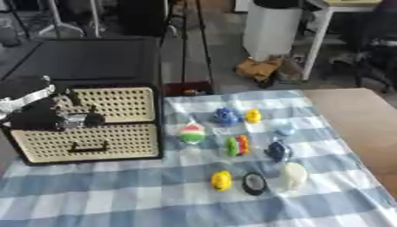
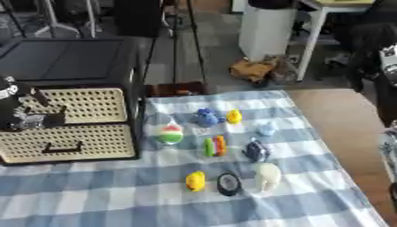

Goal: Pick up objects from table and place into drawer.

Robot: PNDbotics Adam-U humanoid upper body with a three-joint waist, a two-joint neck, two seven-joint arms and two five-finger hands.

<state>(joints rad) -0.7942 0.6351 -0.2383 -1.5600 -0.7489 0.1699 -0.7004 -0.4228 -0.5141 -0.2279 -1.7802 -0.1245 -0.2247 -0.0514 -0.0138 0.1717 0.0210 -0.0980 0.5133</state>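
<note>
A black cabinet (image 1: 93, 57) with two cream wicker drawers stands at the left of the checked cloth (image 1: 155, 195). Both drawers look shut; the lower drawer (image 1: 116, 139) shows its black handle (image 1: 87, 147). My left hand (image 1: 46, 119) is against the front of the upper drawer (image 1: 124, 104) and hides its handle. Small toys lie on the cloth to the right: a blue one (image 1: 226, 116), a small yellow one (image 1: 253, 116), a pale blue one (image 1: 285, 130), a green, white and red one (image 1: 192, 133), a striped one (image 1: 237, 145), a dark blue one (image 1: 276, 151), a yellow one (image 1: 222, 180), a black ring (image 1: 254, 183) and a cream one (image 1: 293, 176).
Bare wooden table top (image 1: 356, 119) lies right of the cloth. Beyond the far edge are a white bin (image 1: 271, 29), a brown bundle (image 1: 258, 68) on the floor and a table leg. A grey and dark sliver (image 2: 391, 142) shows at the right edge of the right eye view.
</note>
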